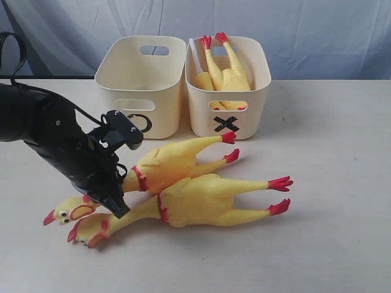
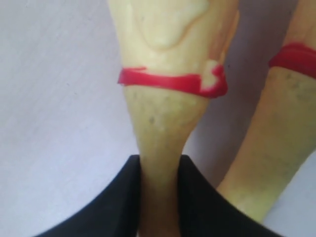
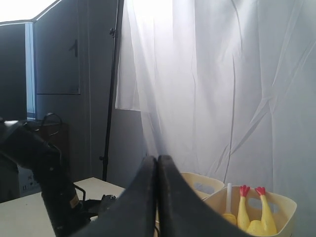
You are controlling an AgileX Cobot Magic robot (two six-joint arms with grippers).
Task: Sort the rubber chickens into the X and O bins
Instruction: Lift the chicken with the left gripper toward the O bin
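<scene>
Left claw (image 1: pixel 117 207) squeezes the neck of the back chicken (image 1: pixel 168 163). It lies touching the front chicken (image 1: pixel 204 200). Right claw (image 3: pixel 157 162) is pinched shut. Wide tabletop (image 1: pixel 333 183) spreads to the right.

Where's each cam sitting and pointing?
Exterior: off-arm, in front of the table, slightly above; faces the O bin, X bin and curtain; shows the left arm.
Left wrist: behind the left gripper, looking along its fingers, shut on a lying chicken by the neck.
Right wrist: raised, facing level across the room; right gripper shut in foreground, left arm beyond.
Shared: exterior and right wrist each show both bins and the binned chicken, feet up.
</scene>
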